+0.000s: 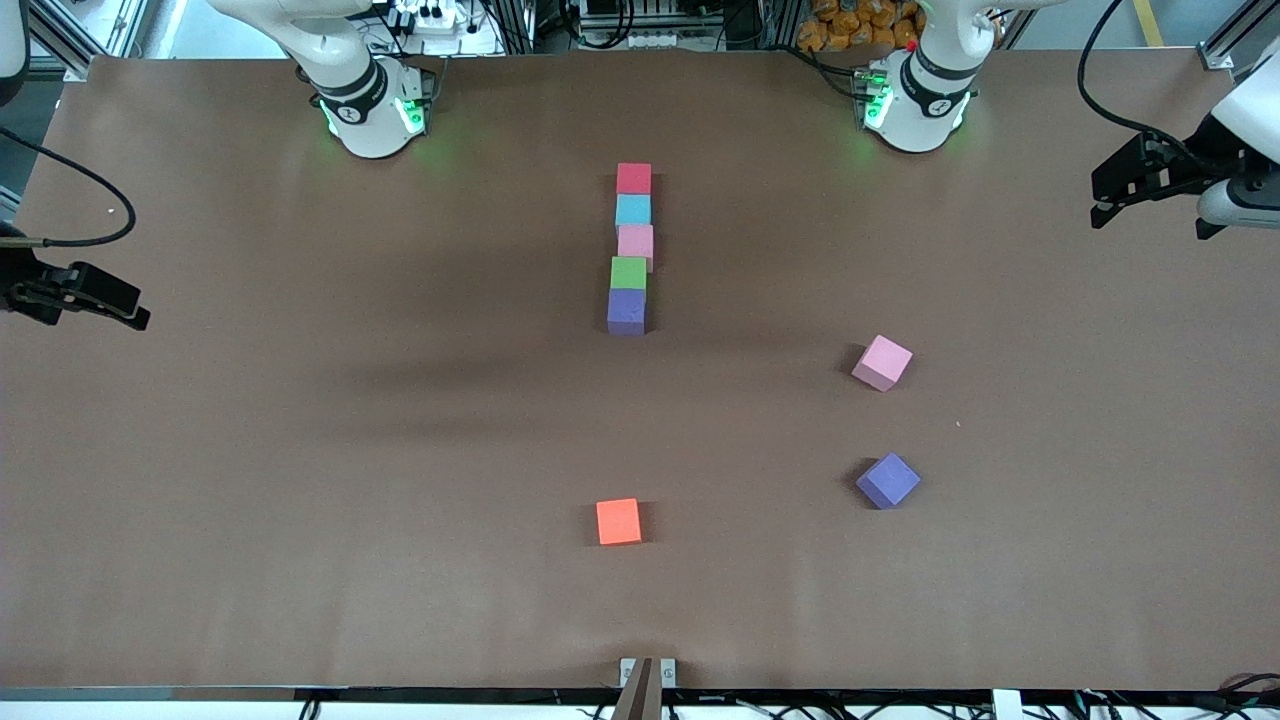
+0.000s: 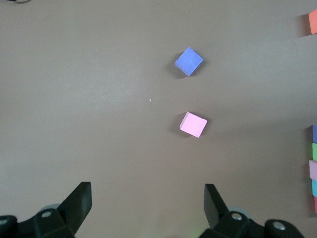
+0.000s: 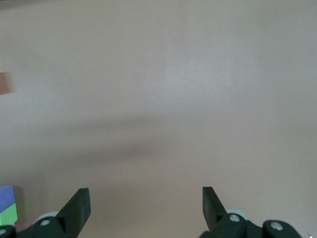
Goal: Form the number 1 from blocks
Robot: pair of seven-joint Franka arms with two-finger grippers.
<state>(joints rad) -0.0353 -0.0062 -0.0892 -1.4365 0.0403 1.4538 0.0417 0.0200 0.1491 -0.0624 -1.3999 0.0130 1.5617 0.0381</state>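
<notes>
Five blocks form a touching column mid-table: red (image 1: 633,178) nearest the robots' bases, then light blue (image 1: 632,209), pink (image 1: 635,242), green (image 1: 628,272) and purple (image 1: 626,310). An orange block (image 1: 618,521) lies alone nearer the front camera. Toward the left arm's end lie a loose pink block (image 1: 882,362) (image 2: 193,124) and a loose purple block (image 1: 888,480) (image 2: 189,61), both turned askew. My left gripper (image 1: 1100,200) (image 2: 147,196) hangs open and empty over the left arm's end of the table. My right gripper (image 1: 130,310) (image 3: 146,198) hangs open and empty over the right arm's end.
The brown table (image 1: 300,450) carries only the blocks. The column's edge (image 2: 314,168) and the orange block (image 2: 313,22) show at the rim of the left wrist view. The purple and green blocks (image 3: 7,210) peek into the right wrist view.
</notes>
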